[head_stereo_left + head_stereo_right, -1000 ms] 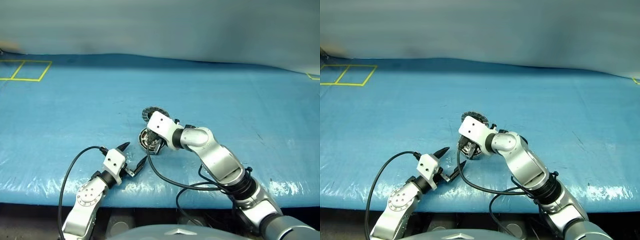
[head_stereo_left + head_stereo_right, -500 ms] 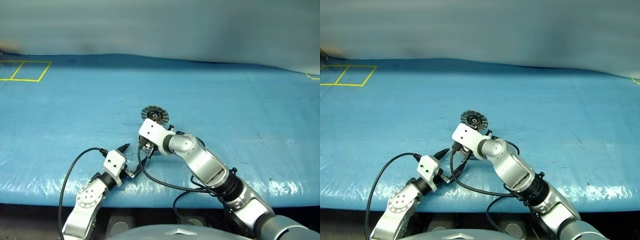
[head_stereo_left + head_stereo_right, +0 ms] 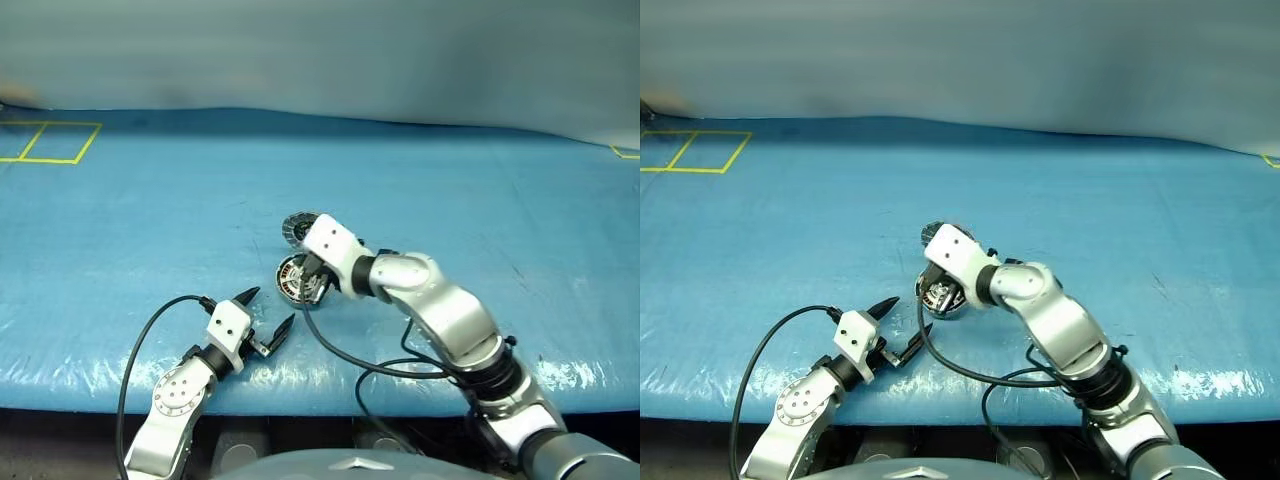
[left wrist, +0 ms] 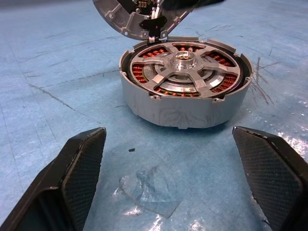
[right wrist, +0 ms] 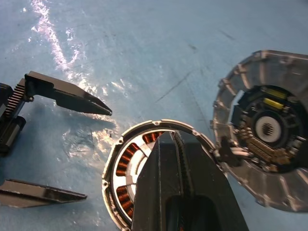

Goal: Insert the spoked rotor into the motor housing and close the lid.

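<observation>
The motor housing (image 4: pixel 183 111) is a round silver-grey puck on the blue table, with copper coils showing inside its rim. The spoked rotor (image 4: pixel 185 72) lies inside it, its spokes meeting a silver hub. The lid (image 5: pixel 264 130) hangs open from the housing's far rim, ribbed inner face and dark centre showing. My right gripper (image 5: pixel 173 138) is shut with nothing between its fingers. Its tips hover over the housing's open top; whether they touch it I cannot tell. My left gripper (image 3: pixel 270 308) stands wide open on the near side of the housing, short of it, with its fingers (image 4: pixel 82 163) apart.
The table is covered with a blue plastic sheet (image 3: pixel 450 190) that is wrinkled and glossy near the front edge (image 3: pixel 330 395). Yellow tape squares (image 3: pixel 50 142) mark the far left corner. Black cables (image 3: pixel 340 360) trail from both wrists across the near side.
My right hand swung left over the housing half a second ago and has come back right, again covering part of the open lid. The left arm has not moved.
</observation>
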Controlling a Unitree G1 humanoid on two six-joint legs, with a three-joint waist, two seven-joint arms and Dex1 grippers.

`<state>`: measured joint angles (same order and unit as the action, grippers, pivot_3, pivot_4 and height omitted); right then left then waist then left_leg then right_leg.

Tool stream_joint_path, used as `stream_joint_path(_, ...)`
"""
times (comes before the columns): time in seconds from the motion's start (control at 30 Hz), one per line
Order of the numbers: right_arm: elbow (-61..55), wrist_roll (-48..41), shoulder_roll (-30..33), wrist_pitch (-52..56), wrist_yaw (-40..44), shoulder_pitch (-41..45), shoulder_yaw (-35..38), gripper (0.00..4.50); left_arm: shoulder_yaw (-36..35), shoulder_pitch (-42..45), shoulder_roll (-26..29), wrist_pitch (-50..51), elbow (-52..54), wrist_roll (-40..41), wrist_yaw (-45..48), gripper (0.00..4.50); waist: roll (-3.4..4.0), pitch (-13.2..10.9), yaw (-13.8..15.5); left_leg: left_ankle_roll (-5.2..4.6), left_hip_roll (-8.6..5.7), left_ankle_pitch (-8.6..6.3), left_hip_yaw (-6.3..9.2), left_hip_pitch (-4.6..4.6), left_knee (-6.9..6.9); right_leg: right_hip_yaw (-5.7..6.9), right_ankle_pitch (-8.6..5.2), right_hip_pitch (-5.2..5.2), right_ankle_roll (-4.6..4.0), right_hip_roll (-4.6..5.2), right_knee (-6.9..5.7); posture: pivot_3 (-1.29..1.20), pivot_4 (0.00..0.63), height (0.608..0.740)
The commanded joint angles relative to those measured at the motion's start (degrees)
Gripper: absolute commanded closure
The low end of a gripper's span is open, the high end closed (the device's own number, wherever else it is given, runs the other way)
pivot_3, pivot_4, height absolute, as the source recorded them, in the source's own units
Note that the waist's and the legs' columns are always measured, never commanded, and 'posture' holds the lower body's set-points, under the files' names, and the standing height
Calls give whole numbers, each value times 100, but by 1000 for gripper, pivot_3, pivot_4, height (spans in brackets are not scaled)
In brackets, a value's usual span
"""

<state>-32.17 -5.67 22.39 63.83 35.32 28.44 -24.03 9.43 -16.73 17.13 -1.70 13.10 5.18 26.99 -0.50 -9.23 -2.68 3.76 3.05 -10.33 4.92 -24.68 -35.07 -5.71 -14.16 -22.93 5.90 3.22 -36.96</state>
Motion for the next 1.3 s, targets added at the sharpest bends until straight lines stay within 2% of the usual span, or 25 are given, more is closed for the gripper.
stream_joint_path(0.03,-313,-258,836,114,444,-57,212,4453,65,69,-17,-97,188,-51,-10,0,-1,0,10,0,0,0,0,0,0,0,0,-1,-1,0,0,0,150,740)
stream_joint_path(0.1,-147,-252,1241,174,466,-64,275,4453,93,100,-32,-139,176,-56,0,0,-1,-1,17,0,0,0,0,-1,0,0,0,0,-1,1,2,0,150,740)
stream_joint_path(0.23,686,-8,1389,130,63,120,486,4453,134,136,-25,-186,176,-97,22,0,-2,-1,-6,0,0,0,-1,1,1,0,-1,-2,-1,1,0,0,150,740)
stream_joint_path(0.37,1624,256,1047,-285,-520,343,705,4453,150,141,-36,-284,189,-41,68,0,-3,-2,-11,-1,-2,0,-2,-3,0,-1,0,-2,0,1,2,0,150,740)
stream_joint_path(0.47,2587,414,548,-1207,-1033,530,952,4453,164,96,-23,-294,253,-6,91,0,-2,-3,-25,-1,-1,0,-2,-1,3,-1,1,-2,0,-1,1,0,150,740)
stream_joint_path(0.53,3139,453,320,-2263,-1101,600,1029,4453,176,79,-13,-318,262,-30,87,0,-3,-3,-38,-1,-1,1,-2,-2,4,-1,1,0,2,-1,2,0,150,740)
stream_joint_path(0.63,3814,63,0,-2890,-555,819,1150,4453,180,59,-3,-351,259,-24,99,0,0,-6,-48,-2,-2,0,-2,-3,5,-1,2,2,4,-1,5,0,150,740)
stream_joint_path(0.87,4966,-1061,-690,-2423,687,1437,1607,4453,239,34,-57,-403,236,-19,75,0,4,-8,-102,-4,-1,2,0,1,3,-1,5,5,6,-3,-2,0,150,740)
stream_joint_path(1.07,5651,-1214,-1127,-2160,1049,1790,1521,4453,398,13,-191,-426,185,-45,53,0,9,-11,-105,-4,-1,2,0,0,3,-1,6,5,6,-3,-2,0,150,740)
stream_joint_path(1.3,6125,-1505,-1419,-1779,2108,2044,1401,4453,462,23,-297,-448,122,-105,-12,0,15,-14,-109,-4,-1,2,2,0,4,-1,6,5,7,-5,-4,0,150,740)
